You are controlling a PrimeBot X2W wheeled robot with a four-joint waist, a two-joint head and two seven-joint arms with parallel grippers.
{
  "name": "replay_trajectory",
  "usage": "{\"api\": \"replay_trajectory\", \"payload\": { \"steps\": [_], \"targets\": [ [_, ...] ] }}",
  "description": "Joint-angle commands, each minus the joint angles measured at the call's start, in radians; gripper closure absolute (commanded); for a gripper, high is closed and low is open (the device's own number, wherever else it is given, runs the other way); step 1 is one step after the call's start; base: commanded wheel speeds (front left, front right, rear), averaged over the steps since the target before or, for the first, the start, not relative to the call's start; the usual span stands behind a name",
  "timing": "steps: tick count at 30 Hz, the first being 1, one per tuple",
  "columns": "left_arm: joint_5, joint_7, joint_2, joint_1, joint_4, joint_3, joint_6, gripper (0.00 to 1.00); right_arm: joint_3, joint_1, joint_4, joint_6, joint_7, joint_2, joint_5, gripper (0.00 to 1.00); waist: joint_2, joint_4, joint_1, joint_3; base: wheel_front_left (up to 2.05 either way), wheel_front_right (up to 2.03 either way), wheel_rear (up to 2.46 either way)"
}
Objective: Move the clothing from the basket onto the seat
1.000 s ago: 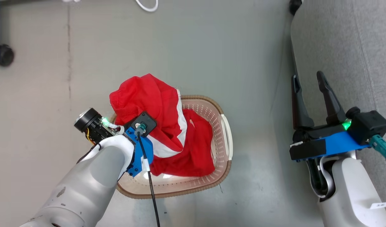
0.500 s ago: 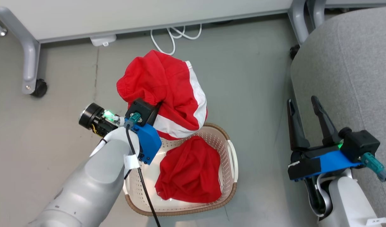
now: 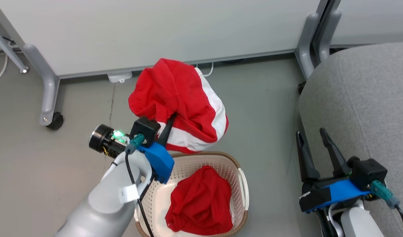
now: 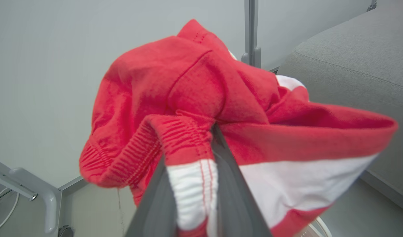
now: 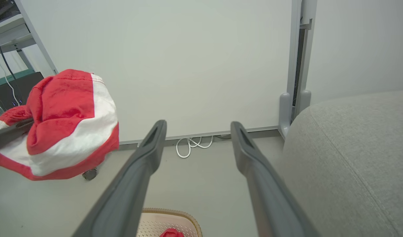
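Basket sitting on the floor, nearest. One red garment lying bunched inside, toward its right wall. Left gripper pinching the striped waistband of a red-and-white garment, hanging it above the basket's far rim, clear of it. Right gripper gaping wide, holding nothing, beside the left edge of the seat. White partition standing behind.

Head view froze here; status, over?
Left hand shut on red-and-white garment, clear of basket. Right hand open, empty, beside seat. Second red garment in basket. Nothing blocking.
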Motion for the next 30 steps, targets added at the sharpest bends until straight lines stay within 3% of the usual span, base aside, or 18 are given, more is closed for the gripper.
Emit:
{"api": "replay_trajectory", "payload": {
  "steps": [1,21,30],
  "targets": [
    [0.007,-0.005,0.005,0.021,-0.013,0.008,0.005,1.0,0.002,0.022,0.005,0.0,-0.003,-0.004,0.002,0.0,-0.0001,0.0,0.0001,-0.023,0.0,0.0,0.0],
    [0.059,-0.005,0.01,0.196,-0.145,0.099,0.002,1.0,0.03,0.113,0.021,0.0,-0.003,-0.004,0.039,0.0,-0.0001,0.008,0.0001,-0.129,0.0,0.0,0.0],
    [0.08,-0.005,-0.002,0.19,-0.151,0.119,-0.006,1.0,0.132,0.093,-0.001,0.0,-0.003,-0.004,0.033,0.0,-0.0001,0.018,0.0001,-0.124,0.0,0.0,0.0]
  ]
}}
